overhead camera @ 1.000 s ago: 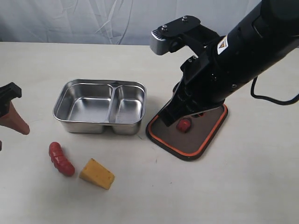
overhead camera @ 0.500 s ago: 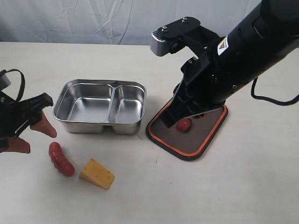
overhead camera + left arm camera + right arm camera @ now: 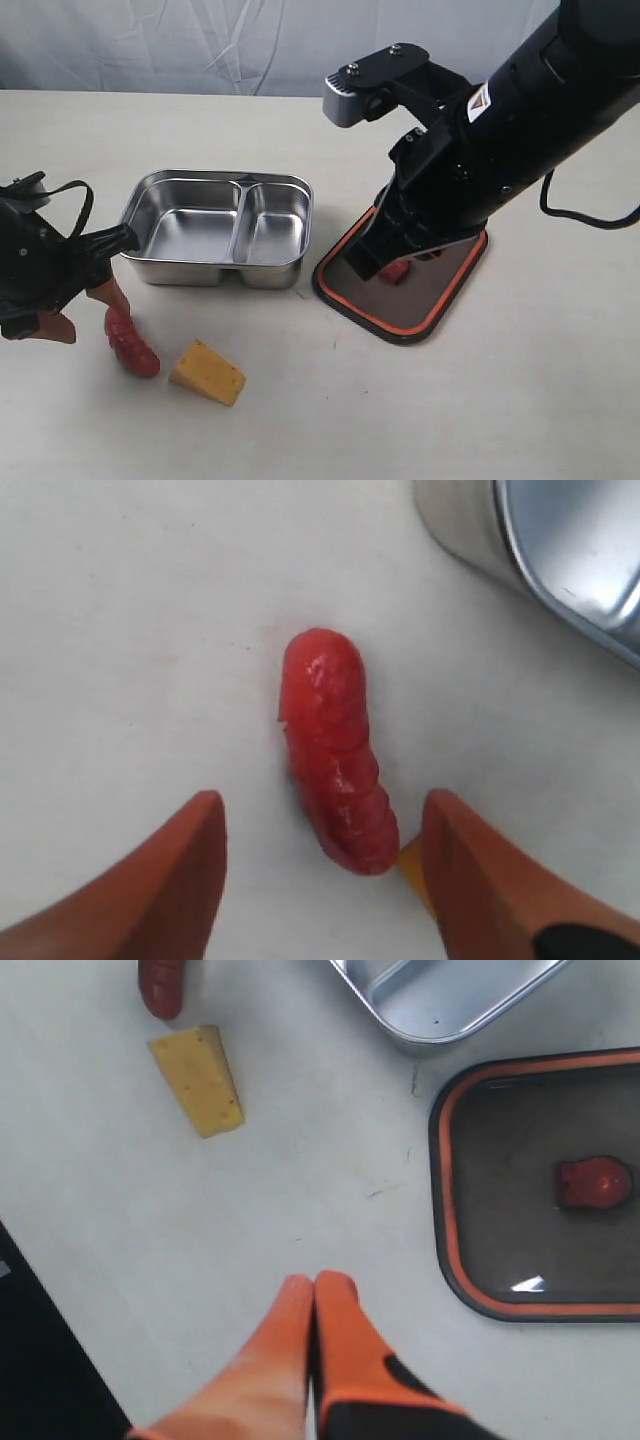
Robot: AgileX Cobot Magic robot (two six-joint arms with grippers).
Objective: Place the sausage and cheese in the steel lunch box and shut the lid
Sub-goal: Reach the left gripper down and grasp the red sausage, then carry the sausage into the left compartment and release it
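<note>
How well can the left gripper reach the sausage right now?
Probably yes: the left gripper is open, one finger on each side of the sausage, with nothing else between. The cheese lies clear, off to one side.

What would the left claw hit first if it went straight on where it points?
Most likely the sausage: it lies on the table right between the left gripper's open fingers, though depth is hard to judge.

The left gripper [image 3: 82, 318], a second ago barely in at the far left, has swung in over the sausage [image 3: 131, 344], orange fingers [image 3: 180, 870] spread either side. The right arm [image 3: 480, 150] has edged across, hiding more of the red valve [image 3: 401, 272] on the lid [image 3: 440, 295].
</note>
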